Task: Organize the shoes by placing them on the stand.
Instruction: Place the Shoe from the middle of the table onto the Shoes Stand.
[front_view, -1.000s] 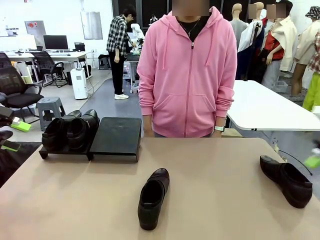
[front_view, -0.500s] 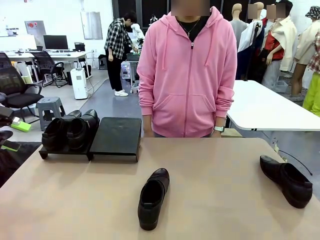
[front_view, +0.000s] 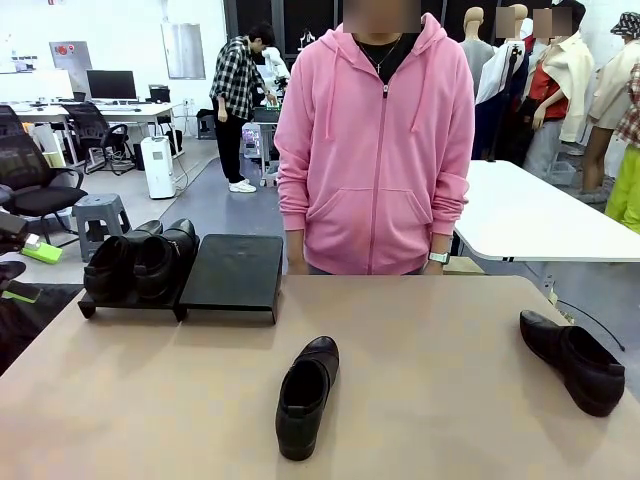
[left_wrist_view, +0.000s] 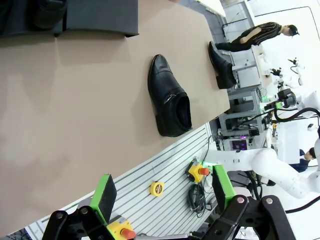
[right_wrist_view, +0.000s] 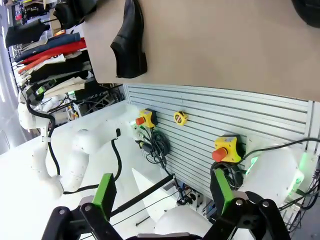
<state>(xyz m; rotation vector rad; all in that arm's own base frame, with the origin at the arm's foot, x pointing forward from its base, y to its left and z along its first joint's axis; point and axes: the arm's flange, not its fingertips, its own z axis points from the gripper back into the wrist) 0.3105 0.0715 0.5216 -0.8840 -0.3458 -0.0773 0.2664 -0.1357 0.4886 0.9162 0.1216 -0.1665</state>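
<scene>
A person (front_view: 373, 150) stands behind the table (front_view: 450, 330). Four shoes (front_view: 305, 395): two on the stand (front_view: 235, 270), two loose. Left gripper (left_wrist_view: 164, 192), right gripper (right_wrist_view: 162, 197): fingers wide apart.

Left claw (left_wrist_view: 163, 192) wide open, right claw (right_wrist_view: 162, 194) likewise (jaws fully spread)

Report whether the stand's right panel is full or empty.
Empty. The right panel is bare; the two shoes on the stand sit beside it.

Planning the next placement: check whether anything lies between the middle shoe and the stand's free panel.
Nothing visible does: only bare table separates the middle shoe from the stand's empty right panel. The two placed shoes sit beside it.
</scene>
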